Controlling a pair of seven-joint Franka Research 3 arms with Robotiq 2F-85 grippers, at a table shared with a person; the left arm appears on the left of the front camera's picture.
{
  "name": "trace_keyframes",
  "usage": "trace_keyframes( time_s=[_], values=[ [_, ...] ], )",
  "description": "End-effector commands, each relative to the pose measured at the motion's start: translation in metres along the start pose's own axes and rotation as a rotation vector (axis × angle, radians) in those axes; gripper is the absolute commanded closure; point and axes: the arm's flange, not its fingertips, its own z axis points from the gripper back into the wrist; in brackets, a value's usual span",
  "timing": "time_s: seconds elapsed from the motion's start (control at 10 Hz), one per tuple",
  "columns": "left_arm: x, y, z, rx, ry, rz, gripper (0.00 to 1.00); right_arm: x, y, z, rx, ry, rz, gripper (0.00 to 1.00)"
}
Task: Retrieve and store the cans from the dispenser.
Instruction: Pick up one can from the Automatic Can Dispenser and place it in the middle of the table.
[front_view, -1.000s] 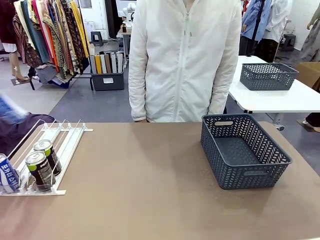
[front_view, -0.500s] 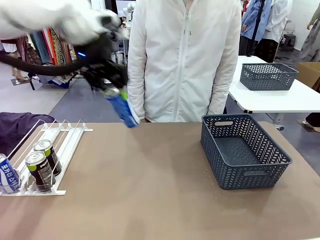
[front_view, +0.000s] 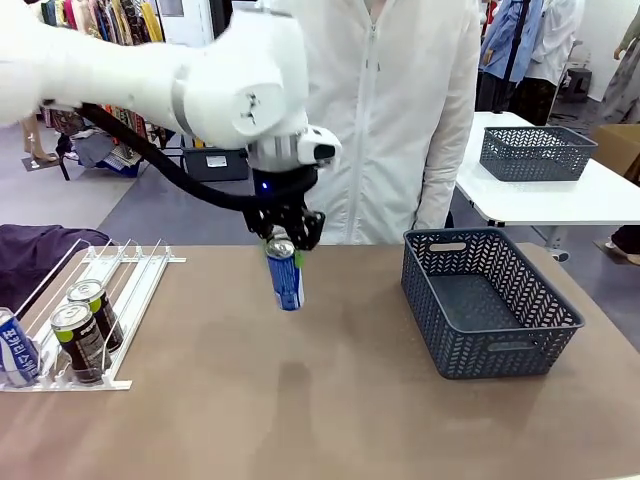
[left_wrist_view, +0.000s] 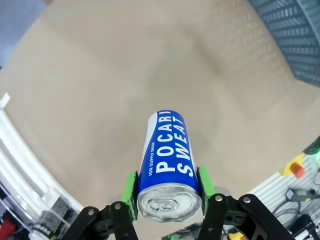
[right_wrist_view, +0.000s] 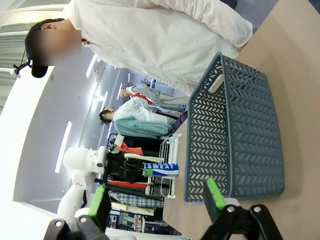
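**BLUE CAN HELD IN LEFT JAWS, CLEAR OF DESK**

Found left jaws closed on a blue can (front_view: 285, 275), green pads (left_wrist_view: 131, 187) pressed to opposite sides just under the top rim. Noted body hanging straight down below the jaws, clear of the desk (front_view: 300, 400). Found right jaws spread wide, holding nothing.

Judged thin-walled metal: stiff enough while full, easily dented by a hard squeeze. Judged smooth printed skin likely slippery. Judged moderately heavy, lid appearing unopened from the left wrist. Advise gripping across the round body near the top, as here, or nearer mid-height for less swing; never on the lid.

Located dispenser (front_view: 120, 275) well off to the left of the left jaws and lower. Located basket (front_view: 470, 345) to their right and lower, apart from the can.

Counted four cans: one blue in the jaws, plus a second blue can (front_view: 18, 348) and two black cans (front_view: 80, 340) at the dispenser's near stop. Counted one dispenser and one basket on the desk.
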Motion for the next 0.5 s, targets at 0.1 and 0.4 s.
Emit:
trace_keyframes(
  time_s=[0.1, 0.4],
  values=[
    [0.003, -0.016, -0.039, 0.04, 0.005, -0.015, 1.0, -0.001, 0.004, 0.001, 0.002, 0.008, -0.007, 0.0],
    [0.017, -0.01, -0.06, -0.042, 0.084, -0.038, 1.0, -0.001, 0.004, 0.001, 0.002, 0.008, -0.007, 0.0]
  ],
)
